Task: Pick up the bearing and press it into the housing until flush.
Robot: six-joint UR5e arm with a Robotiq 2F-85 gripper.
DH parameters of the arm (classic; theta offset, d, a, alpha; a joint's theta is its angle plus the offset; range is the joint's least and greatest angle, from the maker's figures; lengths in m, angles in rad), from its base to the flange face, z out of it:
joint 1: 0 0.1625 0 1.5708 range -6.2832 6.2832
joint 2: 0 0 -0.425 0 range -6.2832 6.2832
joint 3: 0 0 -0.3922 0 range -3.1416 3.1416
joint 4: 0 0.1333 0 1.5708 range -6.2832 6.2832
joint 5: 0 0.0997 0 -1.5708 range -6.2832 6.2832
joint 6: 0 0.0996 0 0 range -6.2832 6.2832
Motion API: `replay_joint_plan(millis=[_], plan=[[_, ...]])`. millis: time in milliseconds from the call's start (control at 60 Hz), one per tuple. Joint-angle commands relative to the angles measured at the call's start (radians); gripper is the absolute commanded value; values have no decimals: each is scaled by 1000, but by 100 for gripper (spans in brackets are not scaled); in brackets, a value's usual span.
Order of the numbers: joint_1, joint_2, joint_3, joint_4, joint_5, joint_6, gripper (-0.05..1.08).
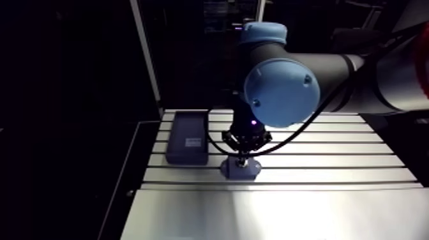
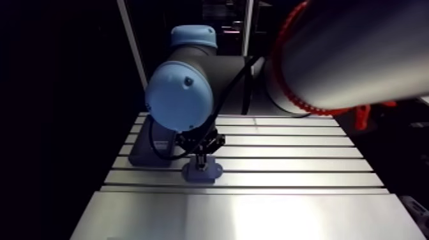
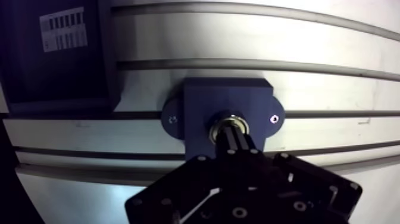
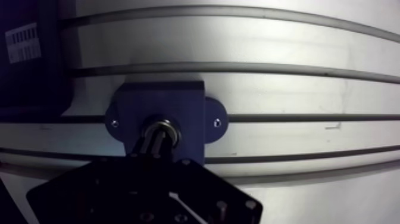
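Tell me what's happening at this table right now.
The robot arm's gripper is down on the dark blue housing on the slotted table. Its fingers, drawn together, meet the metal bearing in the housing's bore, so it looks like the pressing stage. Whether it is flush cannot be told. A dark box lies beside the housing.

You see the gripper (image 2: 203,162) coming straight down onto the dark blue housing (image 2: 214,172), which sits left of the slotted table's (image 2: 300,172) middle. A dark box (image 2: 141,152) lies by the left edge, half hidden behind the arm's blue joint cap (image 2: 179,96).
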Motion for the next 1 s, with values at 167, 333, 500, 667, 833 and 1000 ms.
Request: replay_joint_plan(millis=[167, 333, 500, 667, 833, 1000], plan=[[0, 3, 0, 0, -1, -1, 107], [0, 4, 0, 0, -2, -1, 107], [0, 4, 0, 0, -3, -1, 107], [0, 6, 0, 0, -3, -1, 107], [0, 10, 2, -10, -3, -1, 107], [0, 12, 2, -20, -2, -2, 107]])
